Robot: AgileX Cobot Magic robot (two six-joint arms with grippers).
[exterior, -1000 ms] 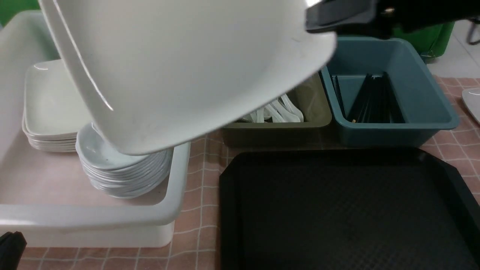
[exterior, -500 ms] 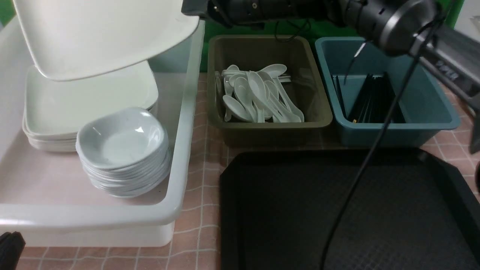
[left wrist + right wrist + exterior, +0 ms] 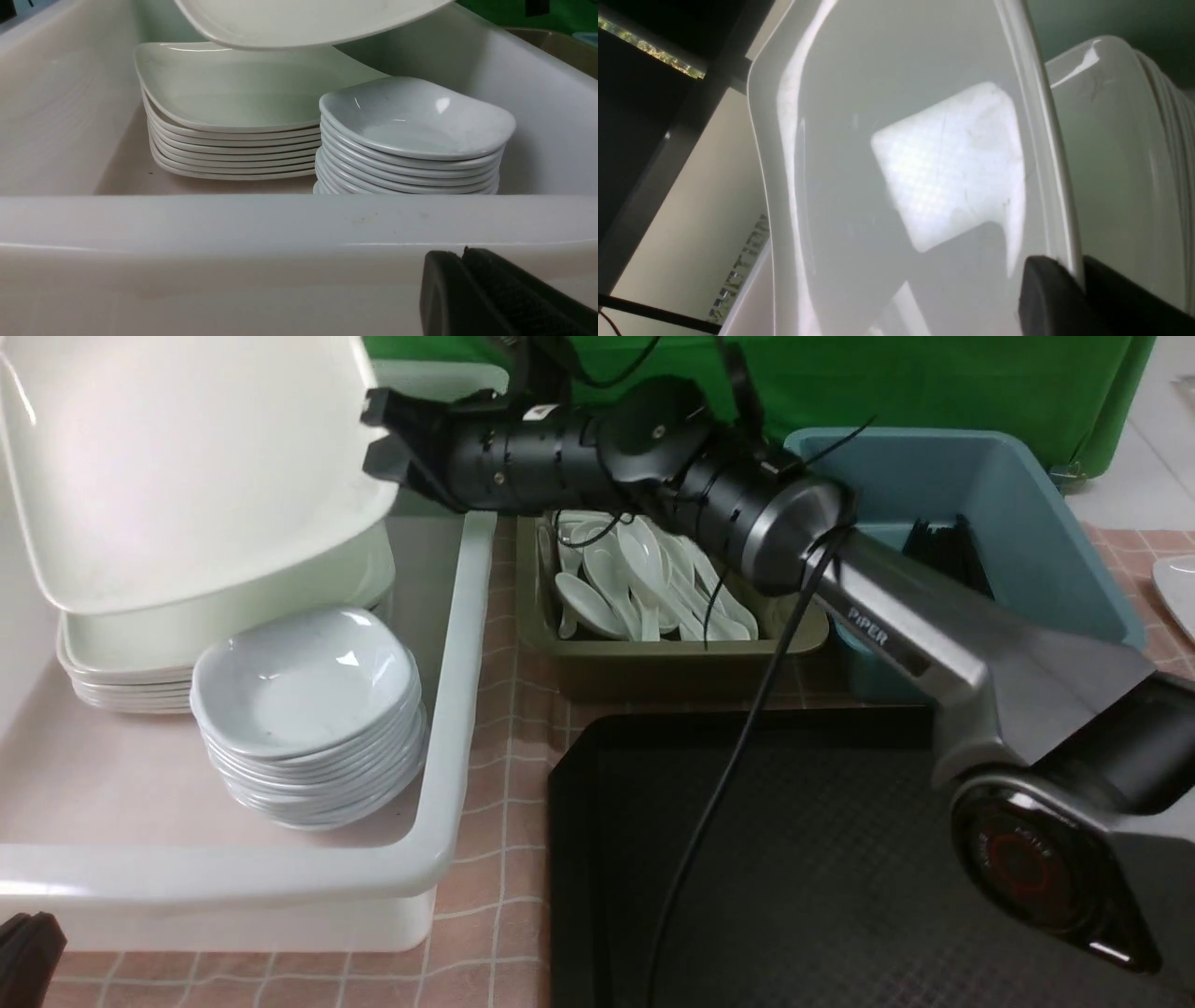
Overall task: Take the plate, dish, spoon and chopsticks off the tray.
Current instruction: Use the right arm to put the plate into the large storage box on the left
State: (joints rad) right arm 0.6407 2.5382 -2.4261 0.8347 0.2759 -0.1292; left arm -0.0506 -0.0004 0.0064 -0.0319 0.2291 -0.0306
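My right gripper (image 3: 381, 434) is shut on the rim of the large white plate (image 3: 177, 476), which hangs tilted over a stack of like plates (image 3: 131, 672) in the white tub (image 3: 448, 709). In the right wrist view the plate (image 3: 924, 163) has its rim pinched in the right gripper (image 3: 1071, 268). The black tray (image 3: 840, 859) lies bare. Small dishes (image 3: 308, 709) are stacked in the tub. Spoons (image 3: 644, 579) lie in the olive tub, chopsticks (image 3: 943, 546) in the blue one. My left gripper (image 3: 460, 255) is shut and empty outside the tub's near wall (image 3: 280, 224).
The right arm (image 3: 887, 625) stretches across the olive tub (image 3: 672, 667) and the blue tub (image 3: 1027, 504). A white edge of crockery (image 3: 1178, 588) shows at the far right of the checked tablecloth. Green cloth hangs behind.
The right arm has swung left and lowered, carrying the plate from over the tray side to just above the plate stack in the white tub. The left gripper has stayed put.
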